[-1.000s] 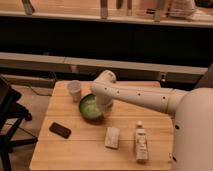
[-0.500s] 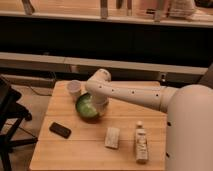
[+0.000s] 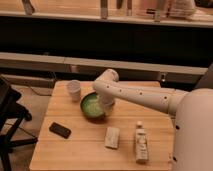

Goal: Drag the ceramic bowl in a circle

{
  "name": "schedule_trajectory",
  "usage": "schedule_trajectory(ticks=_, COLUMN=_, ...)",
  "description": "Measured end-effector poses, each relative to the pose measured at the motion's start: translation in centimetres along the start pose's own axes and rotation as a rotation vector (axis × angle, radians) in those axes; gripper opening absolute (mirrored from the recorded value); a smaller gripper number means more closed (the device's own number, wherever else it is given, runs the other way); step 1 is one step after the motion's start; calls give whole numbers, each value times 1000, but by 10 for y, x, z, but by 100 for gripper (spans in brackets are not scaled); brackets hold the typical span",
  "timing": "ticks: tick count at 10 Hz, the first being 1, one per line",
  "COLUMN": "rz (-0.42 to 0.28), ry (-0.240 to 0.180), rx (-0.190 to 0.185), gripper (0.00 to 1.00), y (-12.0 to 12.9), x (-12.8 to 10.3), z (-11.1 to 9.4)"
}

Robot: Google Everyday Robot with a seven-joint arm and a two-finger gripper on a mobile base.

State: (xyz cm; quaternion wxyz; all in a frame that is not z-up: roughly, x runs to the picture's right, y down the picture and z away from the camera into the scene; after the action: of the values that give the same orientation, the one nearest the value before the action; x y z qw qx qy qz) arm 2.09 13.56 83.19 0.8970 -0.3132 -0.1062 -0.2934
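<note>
Robot body (image 3: 192, 135): fills the nearest corner on the camera's right and is cut off by the frame. The arm (image 3: 145, 95) reaches from it over the table.
Table (image 3: 75, 155): pale wood; its near edge runs out of view.
Bottle (image 3: 141, 143): lies flat near the front, close to the robot body.
Pale packet (image 3: 112, 137): flat, just beside the bottle and apart from the bowl.
Dark phone (image 3: 60, 130): flat at the camera-left front, near the bowl but not touching it.
Ceramic bowl (image 3: 90, 106): upright on the table at about mid-depth, left of centre, between the phone and the cup.
Gripper (image 3: 105, 103): comes down from the bent wrist onto the bowl's camera-right side, with its jaws closed.
White cup (image 3: 74, 89): upright just behind the bowl, with only a narrow gap between them.
Ledge (image 3: 50, 60): a long pale shelf behind the table, with dark space above it.
Risk, near side: a wide circle would probably push the bowl into the packet or the phone and shove them along.
Risk, far side: the cup is the closest neighbour, so a sweep away from the camera could knock it over or off the table's far edge.
Risk, contact: if the jaws only press on the rim, the bowl may slip free or tip partway through the circle.
Hidden: the wrist covers the bowl's camera-right rim, so it cannot be told whether the jaws pinch the rim or rest inside it.
Hard to make out: the label on the bottle, and what the packet is.
</note>
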Motion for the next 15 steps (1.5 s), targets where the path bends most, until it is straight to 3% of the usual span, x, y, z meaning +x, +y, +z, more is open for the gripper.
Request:
schedule_trajectory(ticks=4, rz=-2, ry=-11, rx=0, gripper=1, y=-8, x=-17, z=3)
schedule_trajectory(ticks=7, rz=-5, ry=-11, rx=-3, gripper=1, y=0, x=-3, z=4)
schedule_trajectory(ticks=11, rz=7, ry=-19, rx=-2, gripper=1, y=-6, x=-8, z=3)
schedule_trajectory(ticks=15, rz=11, ry=-29, rx=-3, gripper=1, y=7, x=8, z=4)
